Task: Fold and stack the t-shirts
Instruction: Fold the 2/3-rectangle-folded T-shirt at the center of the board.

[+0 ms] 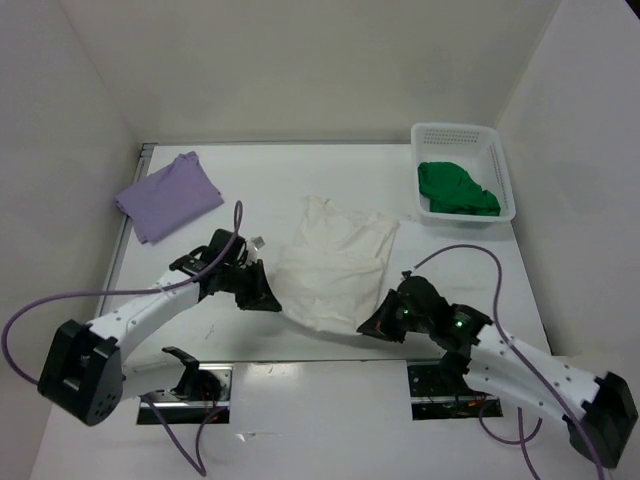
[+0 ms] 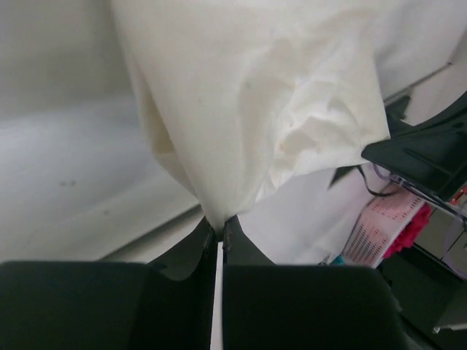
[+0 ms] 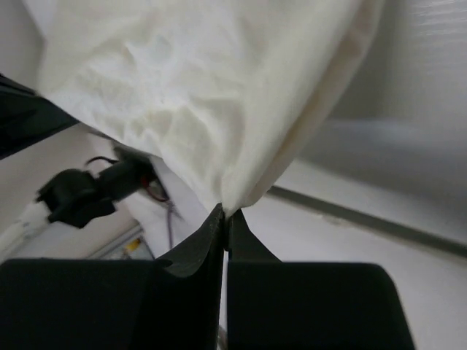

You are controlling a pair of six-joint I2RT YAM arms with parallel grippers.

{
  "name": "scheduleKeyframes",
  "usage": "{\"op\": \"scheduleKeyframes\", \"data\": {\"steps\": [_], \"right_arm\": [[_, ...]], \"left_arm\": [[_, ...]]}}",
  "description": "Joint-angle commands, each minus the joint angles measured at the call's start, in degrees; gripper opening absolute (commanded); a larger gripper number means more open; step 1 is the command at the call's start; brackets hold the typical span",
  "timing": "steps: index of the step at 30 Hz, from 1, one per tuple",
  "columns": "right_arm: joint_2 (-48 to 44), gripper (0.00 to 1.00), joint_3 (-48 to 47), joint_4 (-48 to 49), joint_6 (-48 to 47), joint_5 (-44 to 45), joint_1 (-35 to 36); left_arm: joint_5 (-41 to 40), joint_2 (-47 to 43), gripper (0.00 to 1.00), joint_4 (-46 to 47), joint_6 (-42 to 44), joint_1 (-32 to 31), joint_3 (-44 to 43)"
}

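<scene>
- Lavender t-shirt (image 1: 168, 195): lying far left.
- Left gripper (image 1: 262, 295): pinching the white t-shirt's near-left corner.
- White t-shirt (image 1: 335, 265): lying mid-table, long axis running near to far; the first fold is apparently starting, calling for both corners lifting together.
- Right gripper (image 1: 378, 322): pinching its near-right corner.
- Green t-shirt (image 1: 455, 188): lying crumpled in the basket (image 1: 500, 165).

The table (image 1: 260, 180) is evenly and brightly lit, and only soft shadows are cast. In both wrist views the white t-shirt (image 2: 255, 109) is rendered bright and the background blurred.

white t-shirt (image 2: 255, 95) cut off at top edge (both wrist views), near corners hidden overhead
</scene>
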State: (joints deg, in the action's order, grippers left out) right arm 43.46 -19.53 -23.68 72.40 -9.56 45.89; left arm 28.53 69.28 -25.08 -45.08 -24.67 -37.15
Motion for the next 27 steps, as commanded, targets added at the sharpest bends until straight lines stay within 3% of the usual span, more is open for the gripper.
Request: {"op": "scheduleKeyframes", "data": {"steps": [1,4,7,9,12,19,27], "right_arm": [[-9.61,0.00,-4.36,-15.77,5.39,1.65,-0.35],[-3.24,0.00,-11.39,-14.29,-2.33,0.95,-5.71],[9.68,0.00,-21.67,-12.45,-14.36,3.05,-13.69],[16.63,0.00,-25.37,-9.03,-22.60,0.96,-23.76],[26.36,0.00,-30.63,-4.80,-29.48,-0.81,-32.24],[40.89,0.00,-39.88,-0.84,-34.43,-0.28,-40.95],[53.99,0.00,-47.43,4.70,-35.57,1.30,-43.25]], "left_arm": [[2.40,-3.09,0.00,-12.17,2.01,-0.30,-5.21],[1.88,-0.64,0.00,-11.05,2.01,-0.30,-12.40],[1.35,4.80,0.00,-8.85,4.73,4.95,-22.24],[-0.05,10.49,0.00,-7.62,7.10,7.16,-27.08],[-1.73,19.27,0.00,-2.70,7.11,9.02,-34.73],[-1.73,35.83,0.01,3.80,3.95,9.02,-51.41],[-7.77,56.11,0.03,4.60,1.67,6.30,-71.37]]}}
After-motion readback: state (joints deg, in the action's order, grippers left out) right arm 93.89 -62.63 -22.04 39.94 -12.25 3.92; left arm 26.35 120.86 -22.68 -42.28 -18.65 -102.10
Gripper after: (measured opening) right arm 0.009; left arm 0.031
